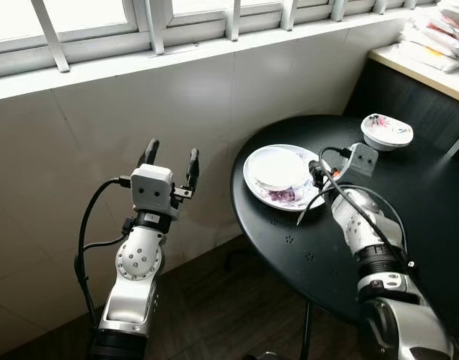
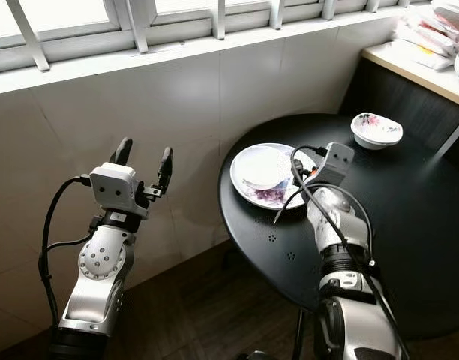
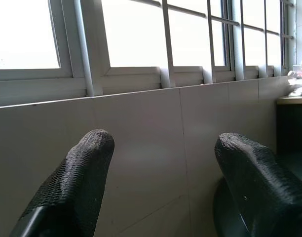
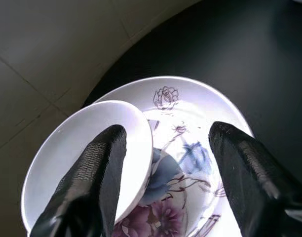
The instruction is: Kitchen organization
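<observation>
A floral plate point(image 1: 278, 201) lies at the left side of the round black table point(image 1: 417, 217). On the plate sits a smaller plain white dish point(image 1: 277, 168). My right gripper point(image 1: 317, 174) hovers at the plate's right edge, open. In the right wrist view its fingers straddle the floral plate point(image 4: 200, 94), one finger point(image 4: 96, 173) above the white dish point(image 4: 67, 153), and they hold nothing. My left gripper point(image 1: 172, 152) is raised in the air left of the table, open and empty, pointing at the tiled wall under the window.
A small floral bowl point(image 1: 387, 131) stands at the table's back. A counter point(image 1: 428, 71) with stacked white packets is at the far right. A white tiled wall point(image 1: 102, 120) and a barred window run along the back. Dark floor point(image 1: 229, 315) lies below.
</observation>
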`<state>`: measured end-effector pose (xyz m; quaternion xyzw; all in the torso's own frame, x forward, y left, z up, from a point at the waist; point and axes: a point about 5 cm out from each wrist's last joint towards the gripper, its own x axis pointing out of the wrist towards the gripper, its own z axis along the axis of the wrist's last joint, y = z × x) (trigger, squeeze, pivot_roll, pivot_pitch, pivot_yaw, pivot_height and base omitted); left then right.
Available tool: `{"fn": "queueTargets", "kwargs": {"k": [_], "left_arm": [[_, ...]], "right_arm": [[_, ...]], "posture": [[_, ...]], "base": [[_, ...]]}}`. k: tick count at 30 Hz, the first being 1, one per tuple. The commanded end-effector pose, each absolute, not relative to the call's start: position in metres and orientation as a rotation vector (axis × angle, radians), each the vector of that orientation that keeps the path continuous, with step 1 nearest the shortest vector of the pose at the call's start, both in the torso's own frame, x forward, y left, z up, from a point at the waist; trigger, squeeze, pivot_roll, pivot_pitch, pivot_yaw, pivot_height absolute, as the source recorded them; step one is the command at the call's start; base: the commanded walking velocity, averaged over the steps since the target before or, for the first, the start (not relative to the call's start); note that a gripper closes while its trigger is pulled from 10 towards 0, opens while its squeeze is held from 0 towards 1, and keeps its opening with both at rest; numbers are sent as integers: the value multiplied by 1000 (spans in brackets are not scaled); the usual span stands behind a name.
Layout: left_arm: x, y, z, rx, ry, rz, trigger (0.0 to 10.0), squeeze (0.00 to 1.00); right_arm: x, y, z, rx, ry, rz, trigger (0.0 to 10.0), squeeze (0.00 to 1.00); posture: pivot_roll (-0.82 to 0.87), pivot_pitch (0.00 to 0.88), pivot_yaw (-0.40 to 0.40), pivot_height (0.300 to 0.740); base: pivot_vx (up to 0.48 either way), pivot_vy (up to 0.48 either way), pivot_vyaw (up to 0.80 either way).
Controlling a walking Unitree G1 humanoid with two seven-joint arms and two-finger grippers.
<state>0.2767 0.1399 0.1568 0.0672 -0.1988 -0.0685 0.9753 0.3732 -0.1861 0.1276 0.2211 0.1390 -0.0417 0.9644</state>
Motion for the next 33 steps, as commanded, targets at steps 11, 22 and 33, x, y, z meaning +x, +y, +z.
{"fn": "queueTargets", "kwargs": {"k": [11,22,33], "left_arm": [[279,137,156,144,-392,-142,10000,0],[278,138,156,148,-386,-134,10000,0],[278,137,154,150,-378,-132,10000,0]], "right_arm": [[382,-167,117,598,377,-9,10000,0],[381,-161,106,687,451,-37,10000,0],[377,-154,95,710,509,-24,3216,0]], "posture": [[49,3,-54,740],[56,8,-58,740],[63,3,-62,740]], "base": [[0,0,0],[0,0,0],[0,0,0]]}}
